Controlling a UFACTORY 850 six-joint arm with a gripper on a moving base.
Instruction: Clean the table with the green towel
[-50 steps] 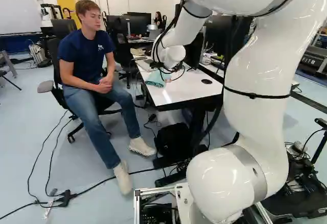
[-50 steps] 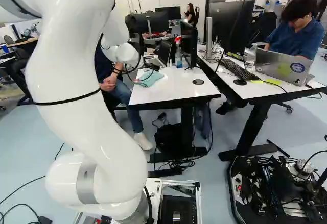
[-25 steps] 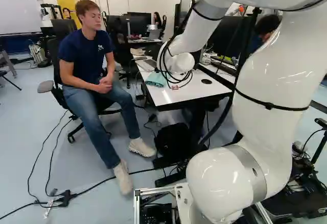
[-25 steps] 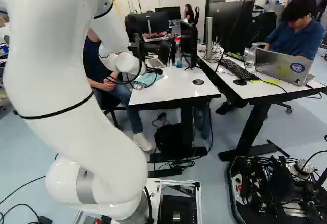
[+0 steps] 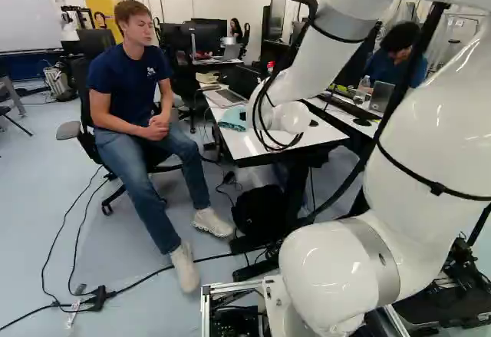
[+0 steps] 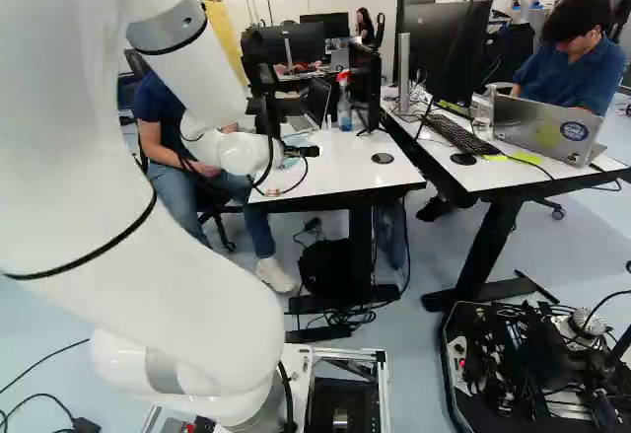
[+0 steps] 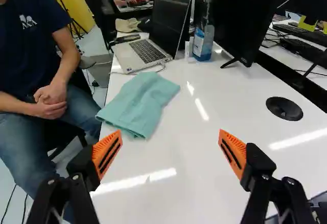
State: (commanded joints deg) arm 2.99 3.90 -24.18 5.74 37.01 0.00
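Ahead of the hand [image 6: 312, 151], a wide bare stretch of table [image 7: 196, 168] offers passage between the towel [image 7: 140, 104], low at the left edge, and the flat black disc [image 7: 284, 108] near the right edge. Beyond the towel, the laptop [image 7: 137, 54] with its raised screen, the upright spray bottle [image 7: 203, 44] and the monitor [image 7: 237, 22] block the way towards the far edge. A seated person [image 5: 126, 84] crowds the left edge.
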